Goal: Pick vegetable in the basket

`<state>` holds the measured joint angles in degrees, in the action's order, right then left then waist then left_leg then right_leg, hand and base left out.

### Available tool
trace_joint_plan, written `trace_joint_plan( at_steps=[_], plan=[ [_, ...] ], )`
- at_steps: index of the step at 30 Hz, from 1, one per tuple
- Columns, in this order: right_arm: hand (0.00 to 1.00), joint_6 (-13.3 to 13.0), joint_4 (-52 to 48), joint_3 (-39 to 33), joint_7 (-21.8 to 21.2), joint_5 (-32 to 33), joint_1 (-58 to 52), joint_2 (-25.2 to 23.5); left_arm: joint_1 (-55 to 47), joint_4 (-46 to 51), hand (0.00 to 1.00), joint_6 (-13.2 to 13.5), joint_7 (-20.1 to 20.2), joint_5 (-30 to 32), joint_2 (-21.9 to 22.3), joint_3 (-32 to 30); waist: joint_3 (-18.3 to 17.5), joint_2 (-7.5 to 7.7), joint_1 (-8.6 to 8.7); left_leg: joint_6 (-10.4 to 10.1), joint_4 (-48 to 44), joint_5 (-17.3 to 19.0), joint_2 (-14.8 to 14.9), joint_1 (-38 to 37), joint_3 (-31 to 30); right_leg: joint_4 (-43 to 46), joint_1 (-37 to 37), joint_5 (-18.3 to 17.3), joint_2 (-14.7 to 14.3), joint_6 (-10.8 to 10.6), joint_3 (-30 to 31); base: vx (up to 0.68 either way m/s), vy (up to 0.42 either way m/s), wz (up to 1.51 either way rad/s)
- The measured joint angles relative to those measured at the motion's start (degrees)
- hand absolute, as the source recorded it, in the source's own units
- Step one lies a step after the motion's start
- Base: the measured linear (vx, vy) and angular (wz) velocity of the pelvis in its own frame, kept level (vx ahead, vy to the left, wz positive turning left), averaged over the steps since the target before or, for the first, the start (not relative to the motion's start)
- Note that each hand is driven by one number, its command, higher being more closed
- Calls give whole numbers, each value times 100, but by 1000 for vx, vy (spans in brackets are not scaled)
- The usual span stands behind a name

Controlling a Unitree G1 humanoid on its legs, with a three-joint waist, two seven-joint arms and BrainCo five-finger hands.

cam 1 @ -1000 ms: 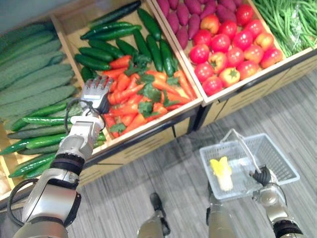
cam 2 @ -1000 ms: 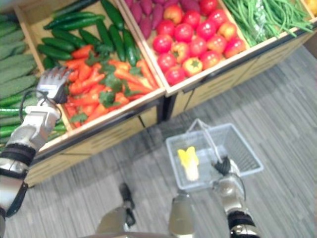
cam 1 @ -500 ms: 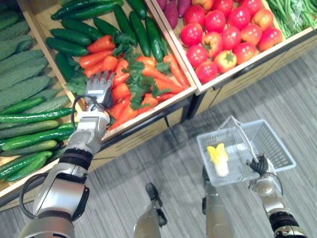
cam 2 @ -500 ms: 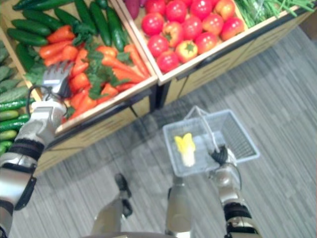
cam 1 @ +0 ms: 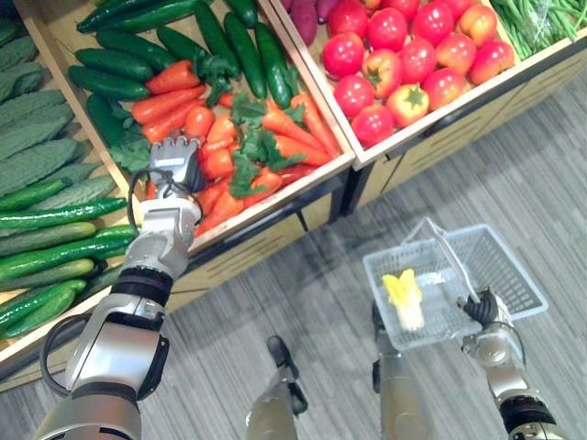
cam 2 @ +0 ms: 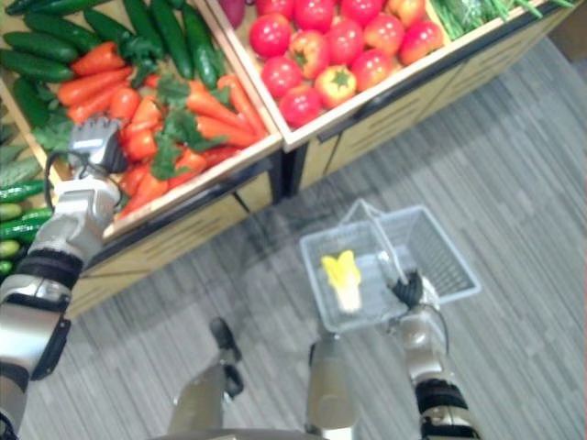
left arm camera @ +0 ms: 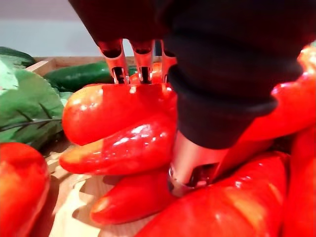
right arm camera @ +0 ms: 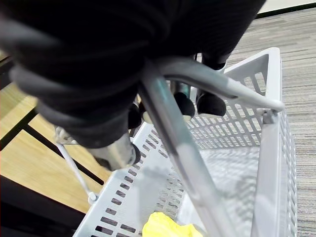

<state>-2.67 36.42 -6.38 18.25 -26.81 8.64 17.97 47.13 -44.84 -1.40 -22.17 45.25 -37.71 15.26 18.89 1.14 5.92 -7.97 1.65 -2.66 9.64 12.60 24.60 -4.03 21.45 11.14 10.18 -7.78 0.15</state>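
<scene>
Reaching into a wooden crate [cam 1: 275,209], the left robot hand [cam 1: 174,165] sits low among the carrots [cam 1: 284,137]. In the left wrist view its fingers [left arm camera: 116,59] bear on the top of one carrot [left arm camera: 118,116] and its thumb [left arm camera: 192,168] is wedged in below, so that carrot is pinched between them while it lies in the heap. Other carrots and their green tops crowd in on every side, and dark cucumbers [cam 1: 238,41] lie along the back of the same crate. Bitter gourds [cam 1: 37,156] fill the bin to the left, and tomatoes [cam 1: 404,60] the crate to the right.

The right robot hand [cam 1: 483,307] is curled round the handle [right arm camera: 182,143] of a pale plastic basket [cam 1: 514,284], held above the grey floor [cam 1: 303,302], well apart from the crates. A yellow-and-white leafy vegetable [cam 1: 404,298] lies inside it.

Half a second ago the left robot hand's fingers were spread over the carrots; they are now down among them. The basket hangs as before.
</scene>
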Motion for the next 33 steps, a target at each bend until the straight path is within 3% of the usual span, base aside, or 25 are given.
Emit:
trace_joint_plan(
  at_steps=[7, 18, 21, 26, 33],
  plan=[
    [100, 0, -85, 1, 0, -10, -225, -141, -41, 37, 100, 24, 55, -11, 165, 9, -9, 17, -6, 1, -49, 0, 18, -114, -173, -14, -260, 1, 22, -3, -159, 25, 56, 11],
    [100, 97, 20, -131, 4, -11, -505, -339, -926, 1119, 100, 213, 68, -11, 157, -240, -38, 44, -175, 41, -167, -64, 8, -219, -507, -34, -653, -8, 91, -13, -467, -21, 59, 14],
    [100, 125, 121, -227, 4, -11, -607, -371, -1161, 1491, 100, 236, 67, -9, 152, -286, -198, 28, -304, 46, 35, -187, -28, -318, -521, -33, -685, -11, 102, -17, -497, -31, 54, 6],
    [100, 149, 284, -240, 2, -12, -724, -452, -1460, 1683, 100, 322, 68, 1, 150, -370, -517, 32, -302, 37, 361, -416, -50, -406, -635, -33, -716, -12, 85, -17, -624, 8, 38, 11],
    [100, 156, 402, -283, -5, -15, -862, -492, -1754, 1912, 100, 349, 68, 5, 132, -461, -739, -12, -353, 21, 373, -432, -61, -583, -661, -136, -958, -33, 93, -41, -737, -1, 30, 3]
  ],
)
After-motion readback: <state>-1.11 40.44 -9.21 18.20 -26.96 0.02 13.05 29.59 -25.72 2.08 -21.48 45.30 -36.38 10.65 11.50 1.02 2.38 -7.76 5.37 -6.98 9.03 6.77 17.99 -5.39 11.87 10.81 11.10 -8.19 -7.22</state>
